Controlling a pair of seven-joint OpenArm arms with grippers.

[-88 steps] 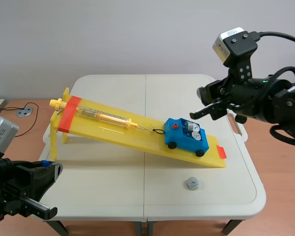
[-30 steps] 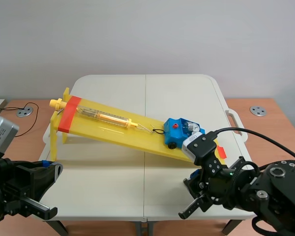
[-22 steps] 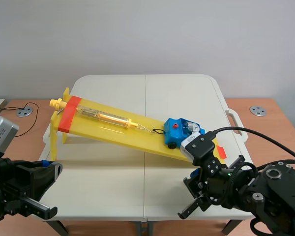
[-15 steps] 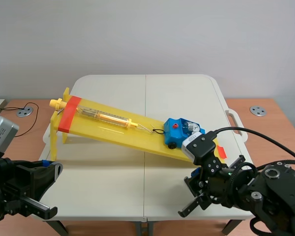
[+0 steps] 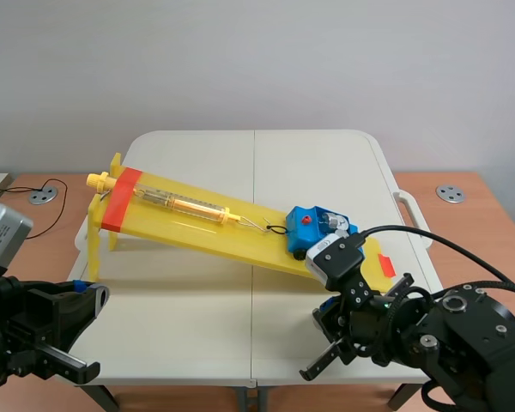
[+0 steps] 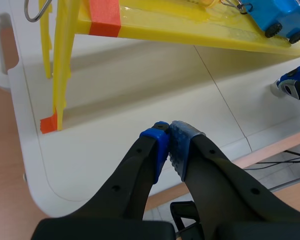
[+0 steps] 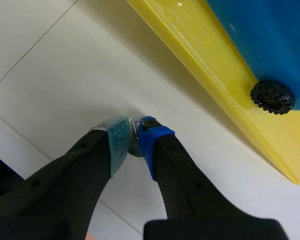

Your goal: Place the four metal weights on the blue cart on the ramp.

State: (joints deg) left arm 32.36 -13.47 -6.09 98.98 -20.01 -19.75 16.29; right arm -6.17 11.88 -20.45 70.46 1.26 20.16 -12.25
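Closest in, the left gripper [image 6: 169, 135] is closed on nothing, above the near edge of the table [image 6: 105, 165]. The right gripper [image 7: 135, 131] pinches a metal weight [image 7: 135, 149] by the small knob on its top, down on the table beside the ramp [image 5: 197, 225]. The weight looks small, hard, heavy and slippery, so a tight squeeze seems best. Farther off, the blue cart [image 5: 313, 230] sits low on the ramp.

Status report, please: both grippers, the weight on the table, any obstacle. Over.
Left gripper shut, empty. Right gripper shut on metal weight, down on the table. Blue cart sits on yellow ramp just ahead; nothing seen between.
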